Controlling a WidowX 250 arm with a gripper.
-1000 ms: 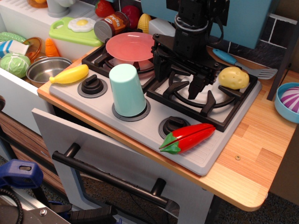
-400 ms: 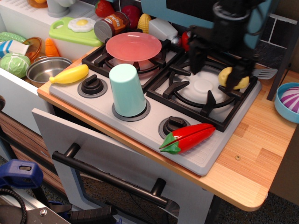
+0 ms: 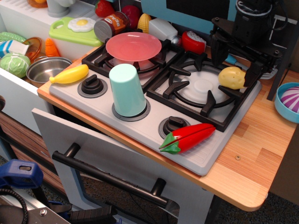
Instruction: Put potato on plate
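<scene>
The gripper (image 3: 237, 59) hung over the far right corner of the toy stove, its two dark fingers spread wide apart and holding nothing, one finger (image 3: 219, 50) on the left and the other (image 3: 252, 74) lower on the right. The potato (image 3: 232, 77) sat on the right edge of the black burner grate (image 3: 201, 88), between those fingers and slightly in front of them; whether the right finger touched it could not be told. The plate (image 3: 133, 46) lay well apart from the potato, flat on the rear left grate with nothing on it. Just in front of the plate stood a mint cup (image 3: 127, 90), upside down on the grey stove top (image 3: 140, 126), beside a black knob (image 3: 92, 85). A red chili pepper (image 3: 187, 137) lay near the front edge of the stove, next to another knob. A banana (image 3: 70, 74) rested at the stove's left edge, close to a steel bowl (image 3: 46, 69). Behind the stove were a can (image 3: 111, 26), a corn cob (image 3: 144, 22), a green board carrying a fried egg (image 3: 82, 24), and a small red item (image 3: 193, 42). At the far right on the wooden counter (image 3: 252, 154) sat a blue bowl (image 3: 287, 101) with a purple and white object inside.
</scene>
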